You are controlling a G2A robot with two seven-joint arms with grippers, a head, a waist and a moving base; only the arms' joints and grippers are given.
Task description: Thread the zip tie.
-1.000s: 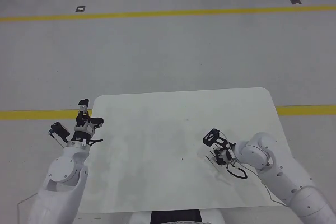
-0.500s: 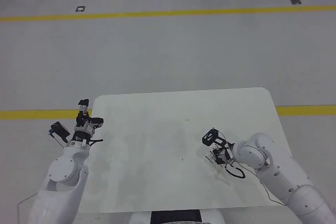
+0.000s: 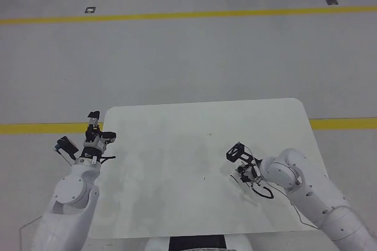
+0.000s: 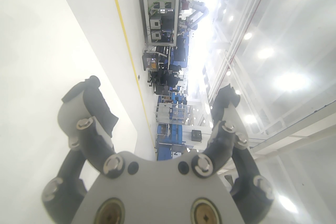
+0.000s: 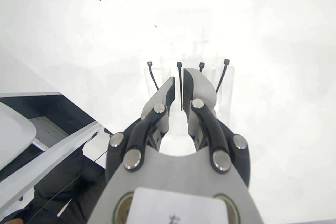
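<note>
Top view: I have the left arm [image 3: 72, 191] sitting at the desk [image 3: 176, 125] edge, out of the way. The right arm [image 3: 301, 182] bends over the desk's right part.

Left wrist view: the left fingers [image 4: 92, 104] are spread wide and hold nothing.

Right wrist view: the right fingers [image 5: 168, 93] stand narrow around 1 zip tie [image 5: 179, 78]. It is 1 of 4 standing heads-up in a clear holder [image 5: 228, 93], easy to pick. The tie sits between the pads, probably not yet pinched.

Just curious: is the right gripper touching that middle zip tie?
Cannot tell. Right wrist view: the zip tie stands between the right gripper's fingers, any gap too thin to judge.
</note>
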